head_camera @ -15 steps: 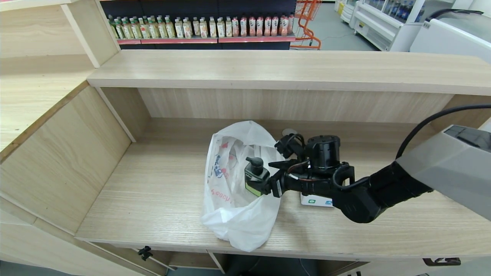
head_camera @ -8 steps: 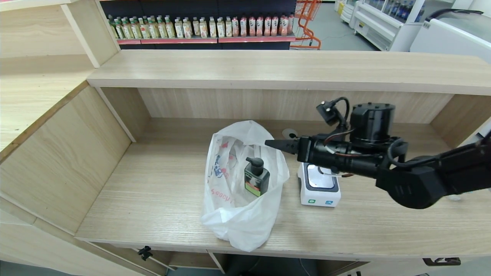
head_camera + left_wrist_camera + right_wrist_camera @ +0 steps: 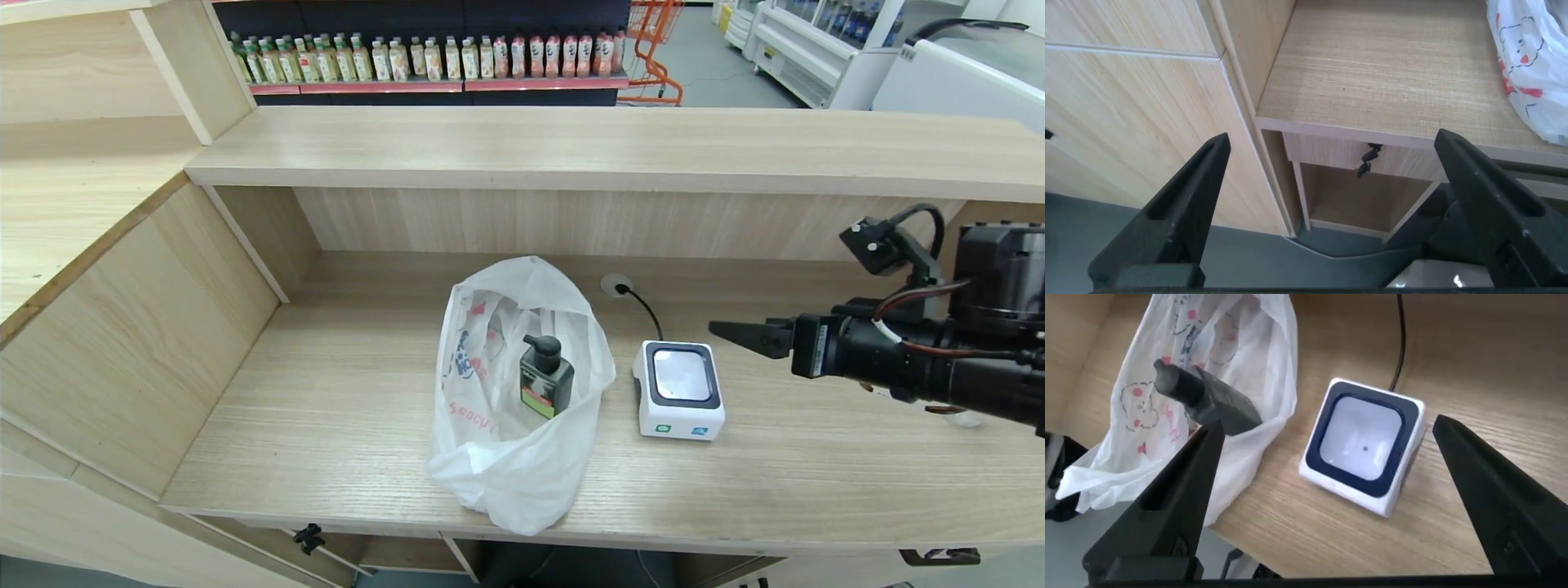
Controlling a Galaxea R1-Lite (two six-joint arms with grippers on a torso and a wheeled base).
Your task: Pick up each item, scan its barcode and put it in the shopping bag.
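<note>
A white plastic shopping bag stands open on the wooden counter. Inside it a dark pump bottle with a green and red label stands upright. A white barcode scanner sits just right of the bag. My right gripper hovers open and holds nothing, to the right of the scanner and above the counter. In the right wrist view the right gripper frames the scanner, with the bottle and bag beyond. My left gripper hangs open and higher than the counter, before the counter's front edge, near the bag's corner.
The scanner's black cable runs to a hole in the counter behind it. A raised wooden ledge spans the back, and a slanted side panel closes the left. A small latch hangs under the counter's front edge.
The right gripper let go of the pump bottle inside the bag, rose, and drew back to the right past the scanner. The bottle stays standing in the bag.
</note>
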